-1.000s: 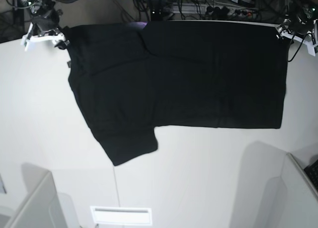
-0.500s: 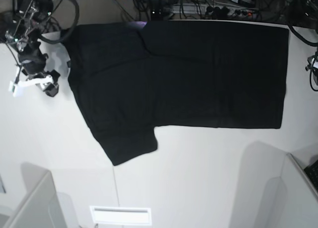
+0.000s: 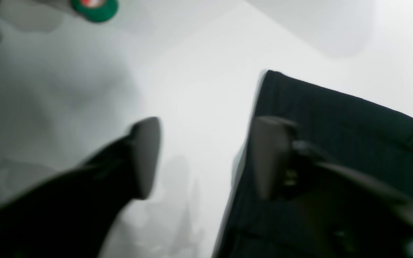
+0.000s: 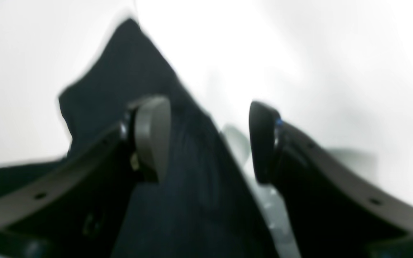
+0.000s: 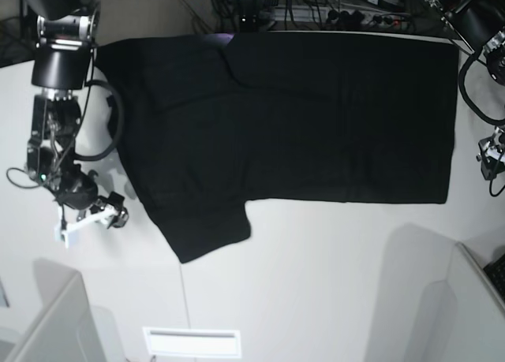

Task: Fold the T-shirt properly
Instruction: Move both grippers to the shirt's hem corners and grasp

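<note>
table (image 5: 316, 283): white, one; it lies under both pincers and carries the shirt.
T-shirt (image 5: 300, 117): one, black, plain side up, spread flat. One sleeve sticks out toward the near edge, beside the right pincer. No print or neck tag can be made out.
right pincer (image 5: 88, 218): open, empty. In its wrist view one finger (image 4: 152, 136) stands over the cloth and the other (image 4: 264, 139) over bare table, so the sleeve-side edge runs between them. Neither touches the cloth yet; the view is blurred.
left pincer (image 3: 206, 157): open, empty. One finger (image 3: 271, 157) is over the hem corner, the other (image 3: 145, 157) over table; the hem edge lies between. In the base view it sits at the frame's edge, just beside the hem.
step in hand: judged as approach to the near edge, each pincer at its own end, ahead of a lengthwise fold.
doing it well: lower each pincer so the table-side finger slides under the edge. Close on a single hem layer near the corner. Lift both ends level and together, or the fold line will skew. Tuck the loose sleeve in first, or it will bunch.
tape roll (image 3: 95, 5): one, green, well beyond the left pincer, clear of the work.
count: two pincers, one shirt, one table, one tape roll.
</note>
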Controlling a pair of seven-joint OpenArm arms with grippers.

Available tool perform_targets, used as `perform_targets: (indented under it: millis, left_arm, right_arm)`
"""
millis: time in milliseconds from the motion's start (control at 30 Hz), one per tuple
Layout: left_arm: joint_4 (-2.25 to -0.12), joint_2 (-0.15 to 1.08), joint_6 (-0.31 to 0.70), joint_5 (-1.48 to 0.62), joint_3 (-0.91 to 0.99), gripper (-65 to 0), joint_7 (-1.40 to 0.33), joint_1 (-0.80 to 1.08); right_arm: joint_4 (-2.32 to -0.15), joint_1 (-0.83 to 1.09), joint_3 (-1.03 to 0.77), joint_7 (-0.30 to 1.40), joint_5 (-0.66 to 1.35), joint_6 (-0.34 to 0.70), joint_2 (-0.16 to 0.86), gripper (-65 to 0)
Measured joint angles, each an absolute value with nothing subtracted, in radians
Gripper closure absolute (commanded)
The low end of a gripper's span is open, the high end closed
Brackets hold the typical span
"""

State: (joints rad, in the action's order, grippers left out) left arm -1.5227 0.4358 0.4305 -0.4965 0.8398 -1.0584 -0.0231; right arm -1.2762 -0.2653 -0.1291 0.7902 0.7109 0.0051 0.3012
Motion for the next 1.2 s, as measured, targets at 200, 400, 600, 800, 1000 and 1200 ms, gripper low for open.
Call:
perform_targets:
  millis: [200,400,600,800,1000,1200]
  left_arm:
    - [-1.435,0.455,0.426,-0.487,0.834,-52.7,-1.060,-0.036]
    - [-1.431,0.455,0.427,-0.472,0.831,-52.7,-1.062,-0.038]
    - [-1.431,0.451,0.427,-0.319,0.831,-52.7,-0.999,-0.042]
    - [-1.375,0.452,0.434,-0.319,0.830,-52.7,-0.961,-0.034]
    - [-1.331,0.453,0.433,-0.317,0.813,-52.7,-0.960,-0.041]
    - [-1.287,0.454,0.442,-0.329,0.626,-52.7,-0.813,-0.061]
  right_arm:
    - [-0.985,-0.441,0.005,0.740,0.671,0.139,0.297,-33.5]
    - [-0.753,-0.546,0.170,0.606,0.645,0.136,0.288,-33.6]
    - [-0.687,-0.570,0.205,0.555,0.649,0.139,0.252,-33.6]
    - [-0.687,-0.570,0.205,0.549,0.647,0.140,0.228,-32.7]
    - [-0.690,-0.557,0.205,0.525,0.647,0.140,0.215,-22.7]
    - [-0.689,-0.550,0.205,0.533,0.651,0.140,0.213,0.0]
